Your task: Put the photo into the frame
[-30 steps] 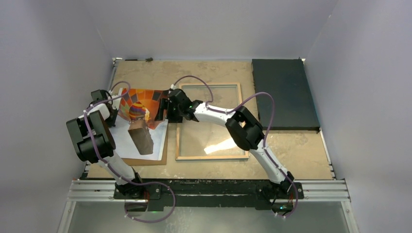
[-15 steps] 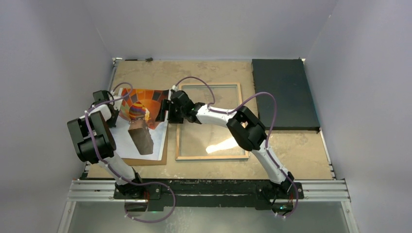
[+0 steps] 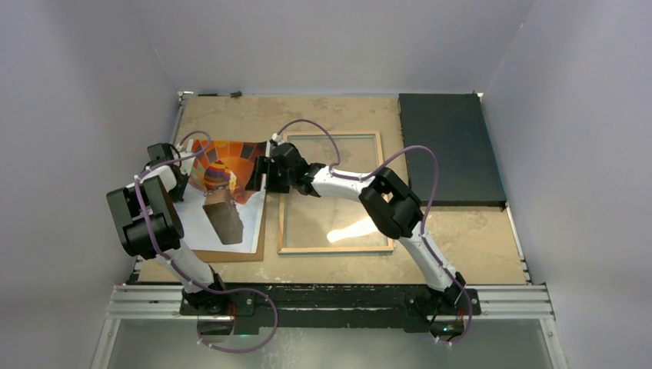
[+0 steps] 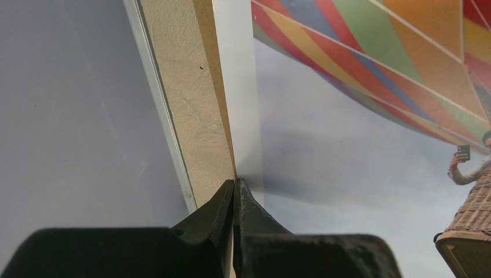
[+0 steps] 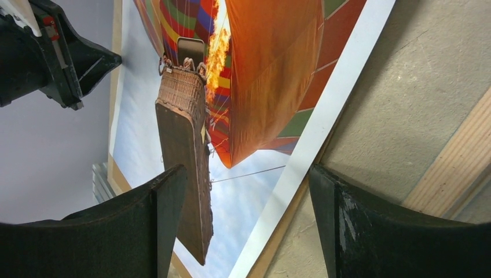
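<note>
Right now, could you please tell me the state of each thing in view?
Photo: far part lying flat, left edge pinched.
Frame: lying flat, no picture in it.
Left pincer: shut on the photo's edge.
Right pincer: open, astride the photo's right edge.
Board: flat under the photo.

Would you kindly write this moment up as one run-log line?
left gripper: shut on photo edge | right gripper: open, straddling opposite edge | frame: lying flat, unfilled

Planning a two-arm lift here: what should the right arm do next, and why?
Probably close the right gripper on the photo: its open jaws appear to straddle the white border, while the left gripper is shut on the opposite edge.
</note>
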You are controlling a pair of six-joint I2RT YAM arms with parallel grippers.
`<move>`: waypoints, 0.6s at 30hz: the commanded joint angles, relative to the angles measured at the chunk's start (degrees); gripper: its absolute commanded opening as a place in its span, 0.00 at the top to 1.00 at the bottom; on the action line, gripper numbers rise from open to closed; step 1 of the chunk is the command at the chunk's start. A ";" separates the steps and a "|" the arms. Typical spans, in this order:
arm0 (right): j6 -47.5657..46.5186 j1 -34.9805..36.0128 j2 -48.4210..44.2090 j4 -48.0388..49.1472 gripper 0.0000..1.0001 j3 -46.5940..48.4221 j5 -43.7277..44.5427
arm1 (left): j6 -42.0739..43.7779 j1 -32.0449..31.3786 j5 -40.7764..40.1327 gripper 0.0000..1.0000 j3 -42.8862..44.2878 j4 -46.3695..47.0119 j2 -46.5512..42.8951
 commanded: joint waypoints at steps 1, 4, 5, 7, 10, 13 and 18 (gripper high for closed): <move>-1.88 0.21 -4.78 4.26 0.21 -1.07 -1.06 | -0.32 -0.42 5.17 1.00 -2.50 -2.02 2.45; -2.59 0.41 -6.05 5.40 0.22 -1.90 -1.21 | -0.30 -0.56 5.24 1.00 -2.46 -2.15 2.45; -2.78 0.47 -6.53 6.19 0.23 -2.47 -1.47 | -0.30 -0.64 5.25 1.00 -2.46 -2.13 2.30; -2.85 0.50 -7.86 8.40 0.24 -3.91 -2.31 | -0.33 -0.78 5.25 1.00 -2.54 -2.25 2.32; -3.30 0.72 -9.11 12.22 0.26 -5.97 -3.80 | -0.28 -0.91 5.24 1.00 -2.64 -2.34 2.16; -3.59 0.78 -8.38 13.51 0.26 -5.89 -5.27 | -0.39 -0.95 5.30 1.00 -2.60 -2.49 2.08; -2.03 0.83 -4.93 6.59 0.28 -3.29 -3.44 | -0.44 -1.17 5.43 1.00 -2.55 -2.68 1.65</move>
